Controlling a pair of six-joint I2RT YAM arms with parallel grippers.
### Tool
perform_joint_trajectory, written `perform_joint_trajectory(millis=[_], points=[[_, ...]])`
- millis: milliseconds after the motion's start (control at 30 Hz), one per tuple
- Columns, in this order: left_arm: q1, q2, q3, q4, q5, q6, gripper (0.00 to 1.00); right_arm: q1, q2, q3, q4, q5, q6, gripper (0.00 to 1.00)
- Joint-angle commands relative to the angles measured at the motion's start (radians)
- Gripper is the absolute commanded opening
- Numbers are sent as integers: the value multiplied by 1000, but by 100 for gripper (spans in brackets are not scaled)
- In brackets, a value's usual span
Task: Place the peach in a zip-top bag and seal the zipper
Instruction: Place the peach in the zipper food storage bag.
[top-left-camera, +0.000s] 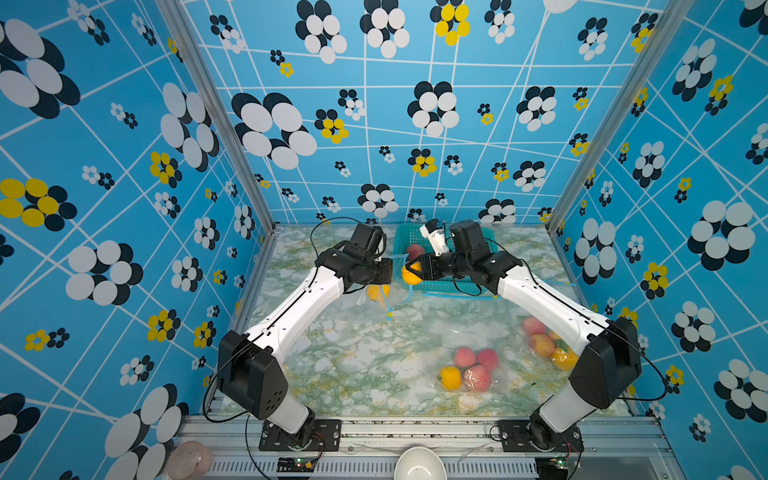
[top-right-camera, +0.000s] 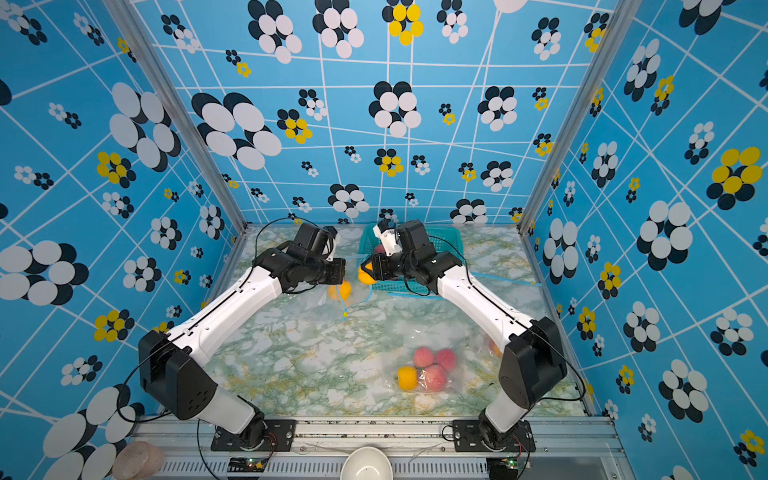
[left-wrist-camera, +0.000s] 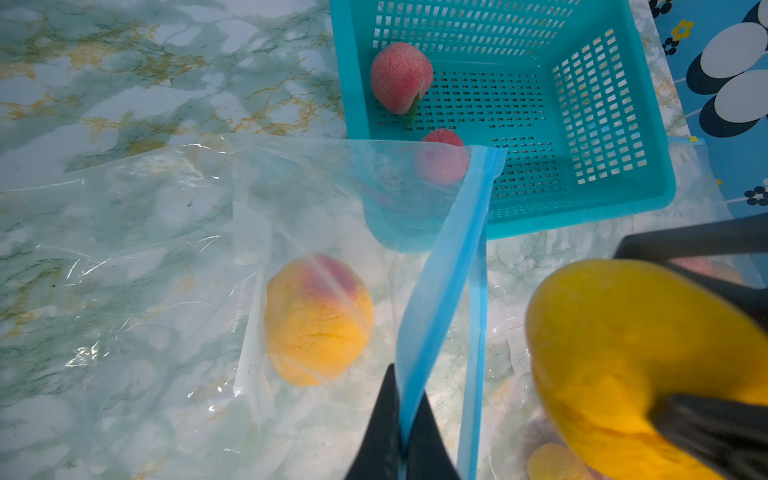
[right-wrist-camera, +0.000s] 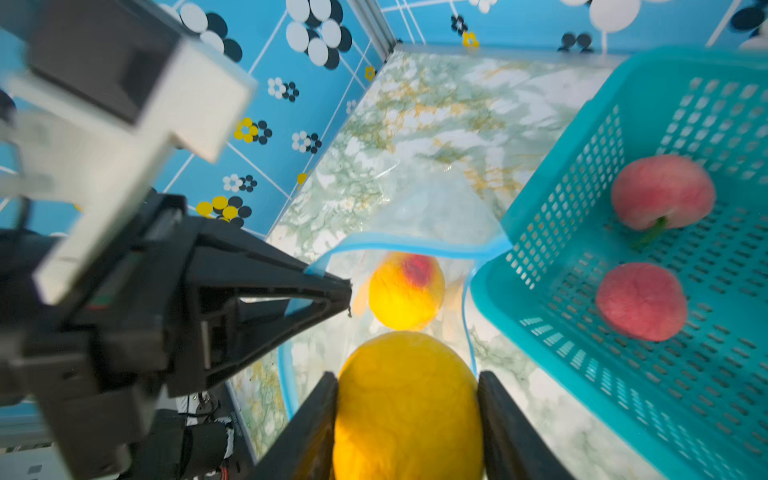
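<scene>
- We are gripping a yellow peach (top-left-camera: 410, 277) in the right gripper (right-wrist-camera: 408, 376), its jaws half spread and clenched on the fruit's flanks. In a top view the peach is hanging just beside the teal basket's (top-left-camera: 409, 239) nine o'clock wall.
- The left gripper (left-wrist-camera: 402, 405) is pinching its jaws tight on the blue zipper strip (left-wrist-camera: 444, 270), lifting one lip of the zip-top bag (left-wrist-camera: 166, 249). The mouth is gaping at eight o'clock of the held peach.
- We are judging the peach light, rounded and somewhat slippery, so a hold across its widest middle suits it. The film looks limp, and the stiffer strip is the place to take it.
- Another peach (left-wrist-camera: 318, 320) is lying inside, narrowing the room. The basket is crowding the mouth from two o'clock, while bare table (left-wrist-camera: 124, 83) is lying toward six o'clock.
</scene>
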Motion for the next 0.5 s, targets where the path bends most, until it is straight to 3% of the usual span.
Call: perform_joint_trajectory(millis=[0,133,467], points=[[10,-54,-4,15,26,-5,7,46,50,-18,107,-68,81,53],[9,-76,-16,10,30,-9,7,67,91,-7,137,-60,126,54],[14,-98,-27,15,35,-11,7,58,108,38,106,-10,157,71]])
